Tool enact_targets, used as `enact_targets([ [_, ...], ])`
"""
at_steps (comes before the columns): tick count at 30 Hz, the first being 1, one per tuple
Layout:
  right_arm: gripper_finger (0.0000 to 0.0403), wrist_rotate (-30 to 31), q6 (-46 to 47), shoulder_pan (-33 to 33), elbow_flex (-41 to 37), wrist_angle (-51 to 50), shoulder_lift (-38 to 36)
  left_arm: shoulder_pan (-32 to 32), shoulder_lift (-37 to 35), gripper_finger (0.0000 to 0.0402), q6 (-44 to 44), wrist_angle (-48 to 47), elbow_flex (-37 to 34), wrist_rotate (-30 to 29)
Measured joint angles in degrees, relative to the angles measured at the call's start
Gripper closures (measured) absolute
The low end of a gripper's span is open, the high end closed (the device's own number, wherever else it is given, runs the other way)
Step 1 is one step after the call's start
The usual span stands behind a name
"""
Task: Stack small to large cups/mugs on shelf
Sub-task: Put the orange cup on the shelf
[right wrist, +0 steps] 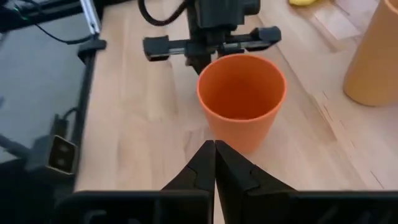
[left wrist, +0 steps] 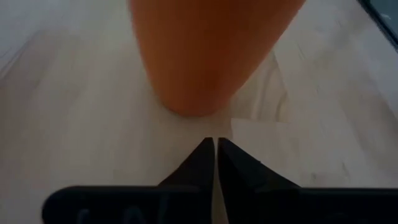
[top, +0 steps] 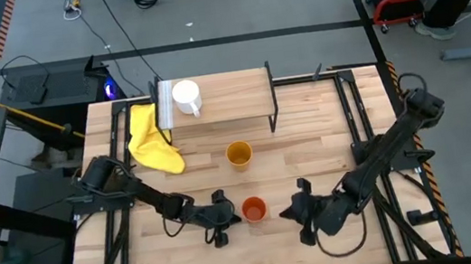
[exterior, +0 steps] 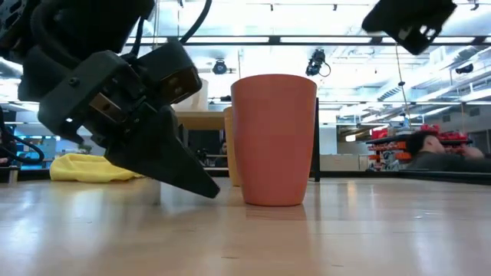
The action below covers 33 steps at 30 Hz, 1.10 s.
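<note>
Right beside the orange-red cup (top: 254, 209): left claw (top: 222, 228); raised well above the table, off to the cup's right: right claw (top: 302, 216), both pinched shut, holding nothing. Cup upright on the surface (top: 311, 149), well short of the shelf (top: 230, 92), where the white mug (top: 186, 97) already sits. Could easily get knocked over by a shut claw nudging in. Yellow-orange cup (top: 238, 154) between cup and shelf, also in the carry path.

Bright ceiling strip lights (exterior: 322, 38); soft shadows, orange-red cup (left wrist: 211, 50) blurred close-up
</note>
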Motion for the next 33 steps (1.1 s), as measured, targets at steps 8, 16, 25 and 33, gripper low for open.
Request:
enact_targets([
  [8,0.0381,-10.3,-0.1,-6.8,0.0,-2.4,-6.7,0.0,-0.1,0.0371,-0.1,-0.2,-0.3,-0.1],
  [16,0.0323,-12.5,-2.0,-11.5,0.0,-3.7,-9.0,0.0,-2.8,0.0376,1.0,-2.1,-0.3,-2.3],
  [25,0.0277,-15.8,-5.4,-13.9,0.0,-2.1,-9.5,-1.4,-4.6,0.0372,1.4,-7.6,-0.4,-8.7],
  [33,0.0283,-15.5,-9.7,-14.7,0.0,8.1,-10.4,-1.6,-5.9,0.0383,0.2,-10.6,-0.5,-12.4],
])
